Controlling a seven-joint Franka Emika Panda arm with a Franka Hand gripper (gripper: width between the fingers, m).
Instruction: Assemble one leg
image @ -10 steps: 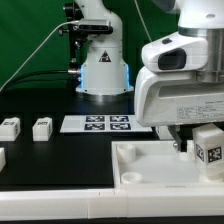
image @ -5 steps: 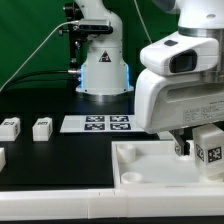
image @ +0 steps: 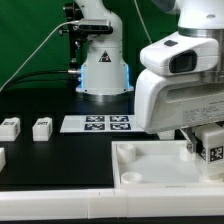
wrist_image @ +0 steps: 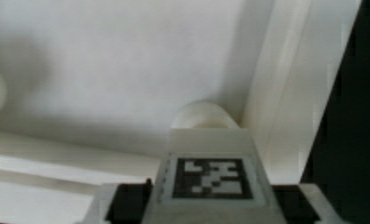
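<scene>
My gripper [image: 206,146] is clamped on the leg [image: 212,152], tag facing outward. The leg sits over the white tray piece [image: 150,166], at the exterior view's right.

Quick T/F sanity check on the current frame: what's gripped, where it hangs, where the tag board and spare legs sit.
1. The end effector is shut on a leg. True.
2. That leg hangs over bare tabletop. False: it is over the white tray.
3. The marker board lies on the tray. False: it lies on the black table, apart from the tray.
4. Three loose legs lie to the exterior view's left of the marker board. True.
</scene>
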